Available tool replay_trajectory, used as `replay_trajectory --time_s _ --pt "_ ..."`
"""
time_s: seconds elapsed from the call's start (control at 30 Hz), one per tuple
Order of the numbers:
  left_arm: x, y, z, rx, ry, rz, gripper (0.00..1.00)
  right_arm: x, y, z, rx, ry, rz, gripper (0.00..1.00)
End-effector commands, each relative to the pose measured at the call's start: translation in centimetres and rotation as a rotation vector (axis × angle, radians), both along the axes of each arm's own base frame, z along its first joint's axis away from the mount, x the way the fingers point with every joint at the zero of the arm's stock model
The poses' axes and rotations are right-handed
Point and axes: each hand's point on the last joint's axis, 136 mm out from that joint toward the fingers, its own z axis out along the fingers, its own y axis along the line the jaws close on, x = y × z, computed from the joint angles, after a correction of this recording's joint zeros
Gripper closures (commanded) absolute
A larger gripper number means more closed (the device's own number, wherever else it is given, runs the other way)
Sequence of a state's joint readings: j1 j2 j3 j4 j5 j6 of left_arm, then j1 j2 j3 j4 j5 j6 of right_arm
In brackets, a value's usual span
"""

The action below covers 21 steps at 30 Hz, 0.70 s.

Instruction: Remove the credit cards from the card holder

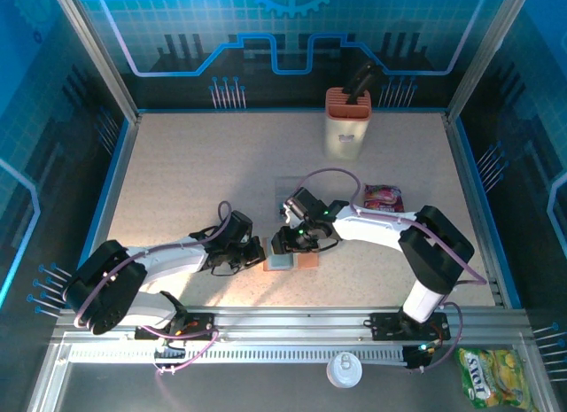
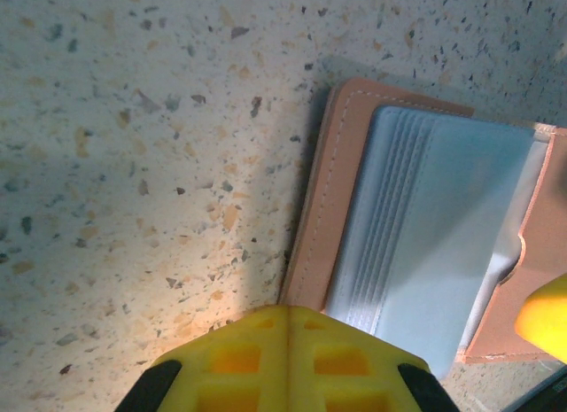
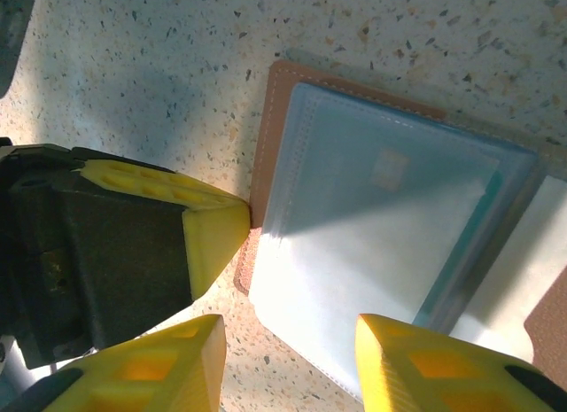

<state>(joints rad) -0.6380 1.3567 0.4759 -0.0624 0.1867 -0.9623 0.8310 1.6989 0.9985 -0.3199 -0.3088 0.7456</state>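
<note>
The card holder [image 1: 306,260] lies open and flat on the table near the front middle, brown outside with grey-blue pockets [image 2: 425,226]. My left gripper [image 2: 288,313] is shut, its yellow tips pressing on the card holder's brown left edge [image 3: 266,164]; it sits just left of the holder [image 1: 260,252]. The pockets are a stack of clear, blue-looking plastic sleeves, and its near corner juts past the brown edge. My right gripper [image 3: 297,368] is open low over that corner, one finger [image 3: 168,368] above bare table, the other [image 3: 425,368] over the sleeves. From above it hovers at the holder's top [image 1: 285,245].
An upright orange-and-cream box [image 1: 346,121] stands at the back, right of centre. A purple-red snack packet [image 1: 384,198] lies just behind my right arm. A white lid [image 1: 344,369] and a yellow-green packet [image 1: 492,378] sit off the front edge.
</note>
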Motion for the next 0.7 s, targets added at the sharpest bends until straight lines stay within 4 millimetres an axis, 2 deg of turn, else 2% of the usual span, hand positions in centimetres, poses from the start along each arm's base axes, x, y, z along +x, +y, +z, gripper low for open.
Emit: replay_trajectory --time_s 0.0,0.37,0.67 --pt "0.0 0.4 -0.3 0.044 0.006 0.000 1.00 -0.8 0.4 -0.7 -0.003 0.037 0.007 0.56" --pt "-0.1 0.6 -0.1 0.046 0.003 0.009 1.00 -1.1 -0.4 -2.4 -0.068 0.064 0.000 0.56" --pt "-0.2 0.9 -0.2 0.055 0.005 0.011 1.00 -0.7 -1.9 -2.2 -0.123 0.033 -0.023 0.56"
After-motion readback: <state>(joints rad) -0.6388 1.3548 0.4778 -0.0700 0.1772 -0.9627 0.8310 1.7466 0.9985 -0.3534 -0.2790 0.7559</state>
